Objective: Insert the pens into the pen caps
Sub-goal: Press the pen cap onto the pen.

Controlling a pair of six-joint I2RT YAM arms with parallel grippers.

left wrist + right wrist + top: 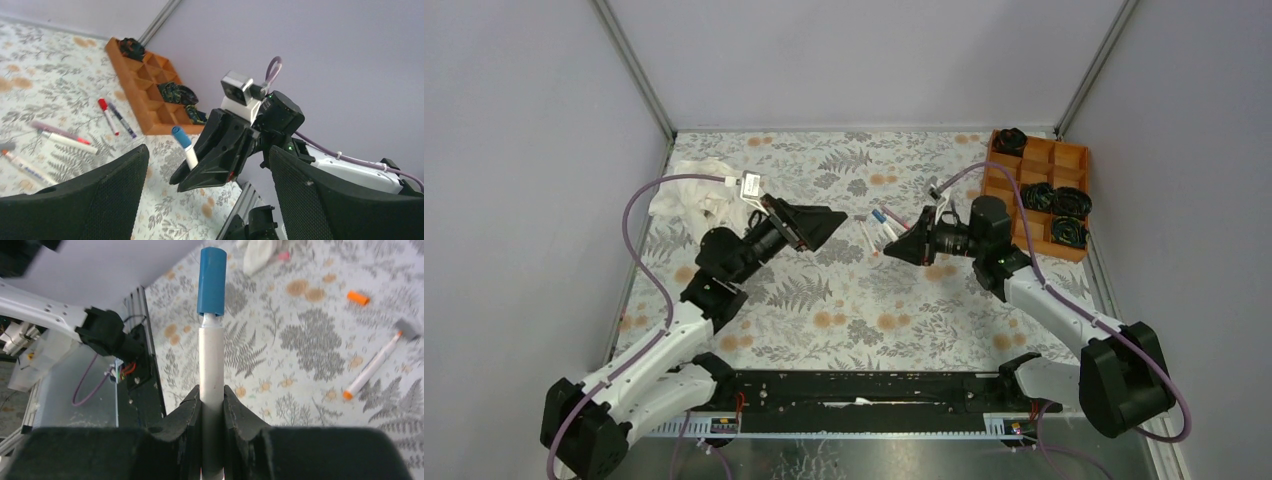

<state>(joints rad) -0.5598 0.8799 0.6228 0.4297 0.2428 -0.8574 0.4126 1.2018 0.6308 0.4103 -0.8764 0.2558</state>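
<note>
A white pen (211, 365) is being clamped nearly level between the fingers of the right gripper (212, 400). Its rear barrel is being hidden by the closed jaws, and its front half is projecting beyond the fingertips. A blue cap (211, 282) is sitting on the pen's front end, with a short strip of narrow neck showing between cap and barrel. The held pen is being kept above the table (844, 310), near its middle.

The left gripper (824, 225) is being held opposite, higher up and short of the pen's capped end. Its jaws are spread wide and nothing is between them.

In the left wrist view, five loose pens are lying on the table:
- one red-capped pen (107, 116)
- one dark purple pen (121, 120)
- one pinkish pen (57, 131)
- two white-barrelled pens (70, 142)

In the right wrist view, one orange cap (358, 298) and one grey cap (410, 329) are lying apart from each other.

Four coiled black items (1072, 202) are being stored in one tray (1064, 150) at the far right corner. One white cloth (689, 195) is lying at the far left.
</note>
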